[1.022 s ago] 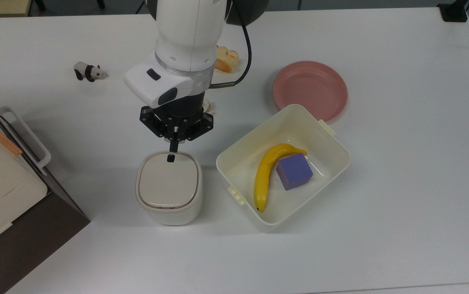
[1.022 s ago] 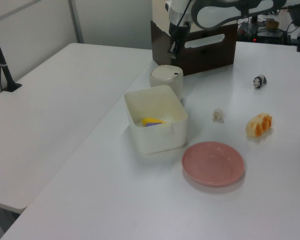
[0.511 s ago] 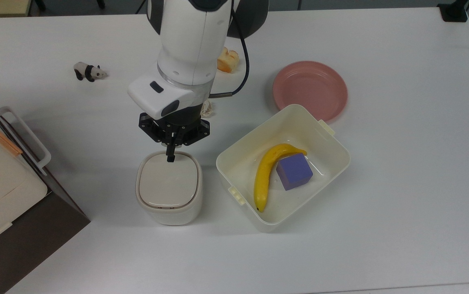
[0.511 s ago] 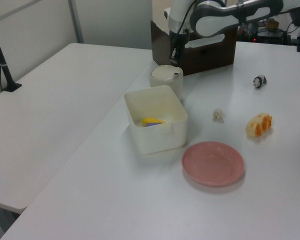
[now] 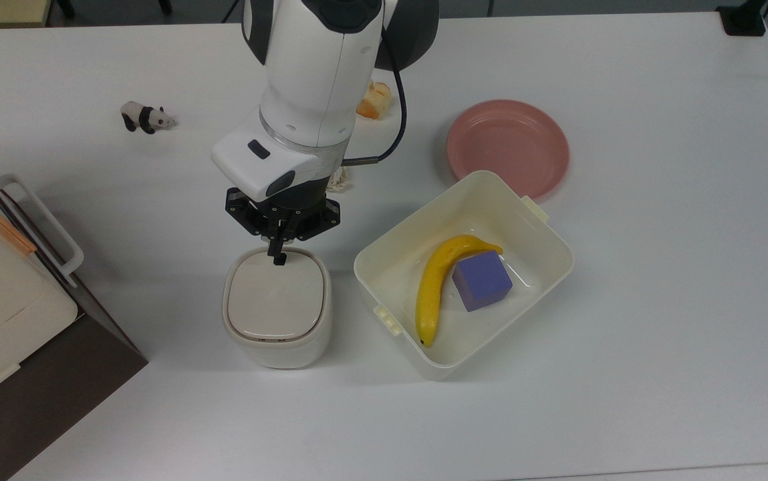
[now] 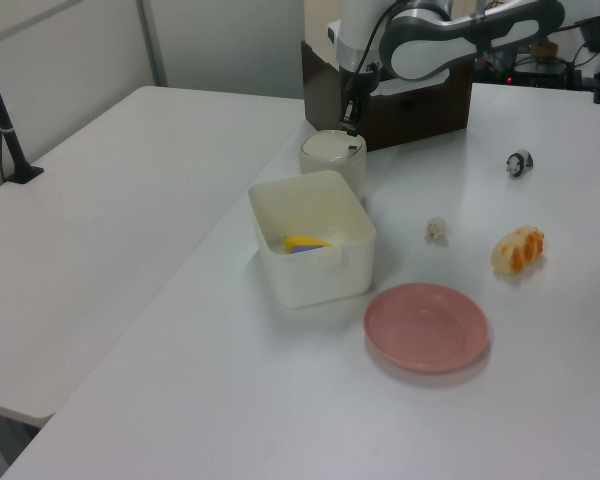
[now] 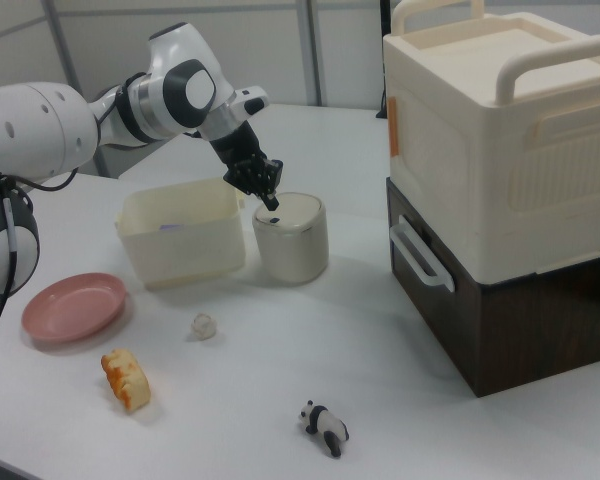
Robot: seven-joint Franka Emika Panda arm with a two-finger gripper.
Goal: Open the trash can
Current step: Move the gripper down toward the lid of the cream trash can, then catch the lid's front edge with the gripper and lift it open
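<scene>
claw (image 5: 279,257): fingers together, tips pointing down at the edge of the trash can lid, right at the button spot; contact can't be confirmed
trash can (image 5: 277,307): upright on the desk (image 5: 658,300), lid flat and shut; toward the top view's left half, nearer the desk's bottom edge than its top edge
tub (image 5: 544,230): just beside the trash can on the top view's right, not touching; holds a banana (image 5: 432,287) and a purple cube (image 5: 482,280), the two side by side
pink plate (image 5: 508,145): behind the tub's far corner, toward the top edge
panda figure (image 5: 146,117): near the desk's upper left in the top view, well apart from the trash can
bread piece (image 5: 375,101): partly hidden behind the arm
stacked boxes (image 7: 500,180): cream box on a dark one at the desk's left edge in the top view, near the trash can
</scene>
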